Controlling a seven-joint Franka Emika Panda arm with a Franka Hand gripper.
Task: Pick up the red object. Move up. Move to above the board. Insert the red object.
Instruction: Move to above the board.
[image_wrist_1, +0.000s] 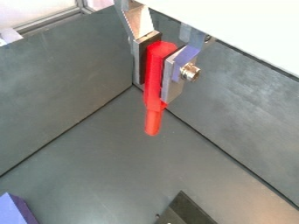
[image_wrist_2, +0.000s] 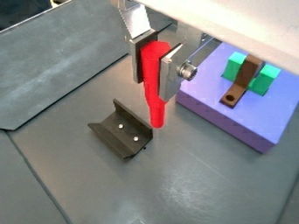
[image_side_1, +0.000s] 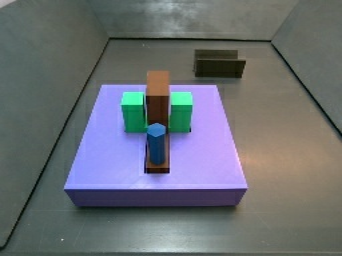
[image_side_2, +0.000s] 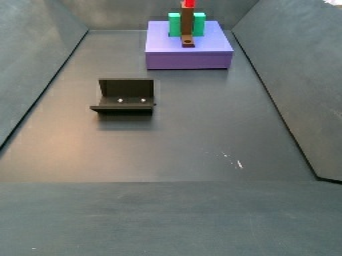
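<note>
My gripper (image_wrist_1: 156, 83) is shut on the red object (image_wrist_1: 153, 118), a thin bright red stick held upright between the silver fingers, with its lower end hanging free below them. It is lifted off the grey floor. In a wrist view the gripper (image_wrist_2: 153, 83) and red object (image_wrist_2: 155, 109) hang between the fixture (image_wrist_2: 122, 131) and the board (image_wrist_2: 251, 118), beside the board and not over it. The board (image_side_1: 187, 165) is a large purple-blue slab. A bit of red (image_side_2: 189, 4) shows at the top edge of a side view; the gripper itself is out of both side views.
On the board stand two green blocks (image_side_1: 132, 110), a brown block (image_side_1: 158, 95) and a blue hexagonal peg (image_side_1: 156, 143). The dark fixture (image_side_2: 124, 97) stands on the floor apart from the board (image_side_2: 189, 52). Grey walls enclose the floor.
</note>
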